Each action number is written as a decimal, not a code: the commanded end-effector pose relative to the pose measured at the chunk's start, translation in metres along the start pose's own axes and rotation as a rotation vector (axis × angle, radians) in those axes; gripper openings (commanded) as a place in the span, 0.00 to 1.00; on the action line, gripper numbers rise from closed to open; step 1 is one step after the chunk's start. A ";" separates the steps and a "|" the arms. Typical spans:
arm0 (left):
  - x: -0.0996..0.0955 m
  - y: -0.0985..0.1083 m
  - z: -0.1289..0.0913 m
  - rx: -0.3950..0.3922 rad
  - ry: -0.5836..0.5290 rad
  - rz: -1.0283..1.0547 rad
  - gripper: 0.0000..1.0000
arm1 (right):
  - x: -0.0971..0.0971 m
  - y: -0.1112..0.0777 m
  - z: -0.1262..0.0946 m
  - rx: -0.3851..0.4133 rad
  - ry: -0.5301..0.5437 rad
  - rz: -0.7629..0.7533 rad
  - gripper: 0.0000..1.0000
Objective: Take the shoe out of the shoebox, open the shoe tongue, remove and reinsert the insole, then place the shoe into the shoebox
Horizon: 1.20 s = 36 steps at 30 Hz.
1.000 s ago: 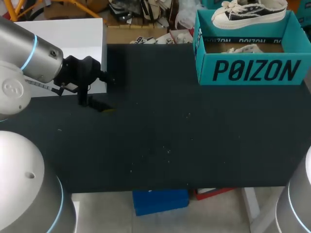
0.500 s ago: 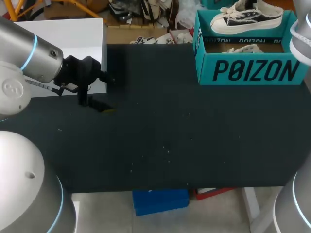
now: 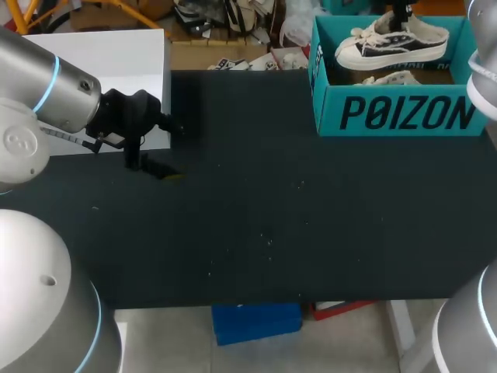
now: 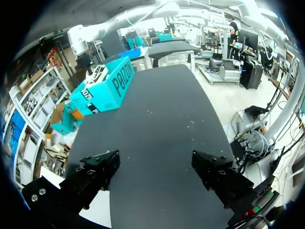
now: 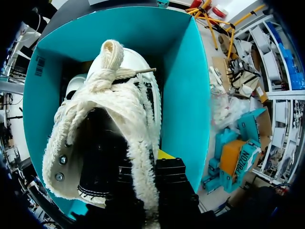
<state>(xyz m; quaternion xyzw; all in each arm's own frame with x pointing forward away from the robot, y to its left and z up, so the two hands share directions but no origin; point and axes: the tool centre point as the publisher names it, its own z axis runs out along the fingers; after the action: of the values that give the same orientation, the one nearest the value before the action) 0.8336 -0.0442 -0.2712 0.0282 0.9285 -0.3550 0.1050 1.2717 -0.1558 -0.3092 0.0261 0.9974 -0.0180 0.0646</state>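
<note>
Right gripper (image 3: 401,14) is clamped on the shoe (image 3: 392,43) at the far right corner, holding it over the open shoebox (image 3: 404,113). The shoe's long axis runs along the box's front wall, toe toward the middle and tipped a bit low, with a second shoe (image 3: 392,78) lying in the box beneath it. The left gripper (image 3: 151,167) sits well apart at the far left, so the right arm is clearly the nearer one, and bare table (image 3: 256,225) lies between them. Left wrist: its fingers (image 4: 95,169) are spread wide with nothing between them, and the shoebox is far ahead, off toward the other arm. Right wrist: the jaws pinch the side of the fleece collar (image 5: 138,124), one finger inside, one outside. Teal walls ring the shoe, the nearest just beside the outer finger. I'd lower the shoe into the box before letting go.
</note>
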 end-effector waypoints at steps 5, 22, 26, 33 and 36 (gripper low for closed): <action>0.001 0.000 0.000 -0.004 -0.001 0.000 1.00 | -0.009 0.003 0.027 -0.024 0.039 0.013 0.00; 0.001 0.000 0.000 -0.004 -0.001 0.000 1.00 | -0.009 0.007 0.064 -0.049 0.073 0.003 0.00; 0.001 0.000 0.000 -0.004 -0.001 0.000 1.00 | -0.009 0.007 0.070 -0.039 0.079 -0.006 0.03; 0.001 0.000 0.000 -0.004 -0.001 0.000 1.00 | -0.011 0.004 0.062 -0.024 0.063 0.003 0.17; 0.001 0.000 0.000 -0.004 -0.001 0.000 1.00 | -0.010 0.002 0.054 -0.020 0.062 0.006 0.18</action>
<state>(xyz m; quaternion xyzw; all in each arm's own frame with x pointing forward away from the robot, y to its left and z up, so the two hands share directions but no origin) 0.8336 -0.0443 -0.2712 0.0282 0.9285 -0.3550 0.1050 1.2799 -0.1548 -0.3683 0.0277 0.9951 -0.0065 0.0948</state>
